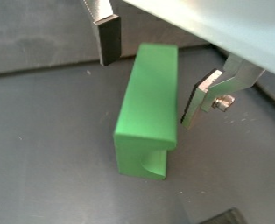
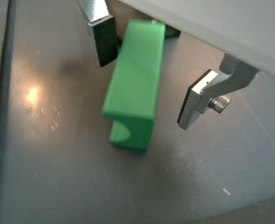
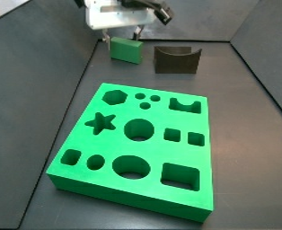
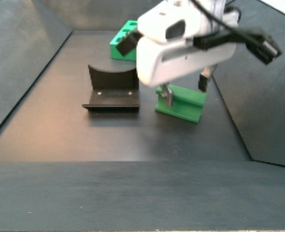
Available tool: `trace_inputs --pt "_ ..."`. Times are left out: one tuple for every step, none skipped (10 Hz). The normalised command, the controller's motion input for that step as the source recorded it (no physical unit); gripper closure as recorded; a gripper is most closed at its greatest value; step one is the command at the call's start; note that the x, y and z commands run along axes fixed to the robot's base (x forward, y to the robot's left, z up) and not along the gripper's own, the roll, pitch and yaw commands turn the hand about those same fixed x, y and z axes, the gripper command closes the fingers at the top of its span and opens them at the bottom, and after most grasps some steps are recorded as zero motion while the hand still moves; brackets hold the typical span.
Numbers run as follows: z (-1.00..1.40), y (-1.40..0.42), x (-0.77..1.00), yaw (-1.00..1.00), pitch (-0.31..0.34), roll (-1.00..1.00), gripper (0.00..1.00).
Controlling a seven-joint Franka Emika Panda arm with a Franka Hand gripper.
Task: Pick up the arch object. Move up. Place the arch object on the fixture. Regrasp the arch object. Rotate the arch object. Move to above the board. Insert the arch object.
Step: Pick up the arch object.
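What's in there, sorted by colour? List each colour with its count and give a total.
Green: 2, the arch object between the open gripper fingers, and the board.
Dark: 1, the fixture.
Total: 3.

The gripper (image 4: 182,93) is carried on a white, boxy, smooth-surfaced hand housing (image 4: 171,45), seen in both side views. A black cable (image 4: 236,33) is routed over the top of the housing. The fingers (image 1: 203,98) are seen in both wrist views as flat silver metal plates; a dark pad (image 2: 105,44) is fitted on the inner face. A silver screw head (image 1: 223,103) is visible on one bracketed finger mount.
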Motion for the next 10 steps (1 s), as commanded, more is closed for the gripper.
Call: trace_inputs --pt "-0.60 0.01 -0.05 0.32 0.000 -0.10 0.00" --pt "-0.49 0.01 -0.04 0.28 0.000 -0.11 0.00" --pt "-0.41 0.03 0.00 0.19 0.000 -0.14 0.00" --pt "-0.39 0.06 0.00 0.19 0.000 -0.16 0.00" --pt "-0.36 0.06 0.00 0.17 0.000 -0.17 0.00" --pt "-0.22 0.05 -0.02 0.08 0.000 -0.14 0.00" --pt "0.00 0.00 -0.04 0.00 -0.037 0.00 0.00" --pt "0.00 0.00 0.00 0.00 0.000 0.00 0.00" --pt "0.00 0.00 0.00 0.00 0.000 0.00 1.00" --pt "0.00 0.00 0.00 0.00 0.000 0.00 1.00"
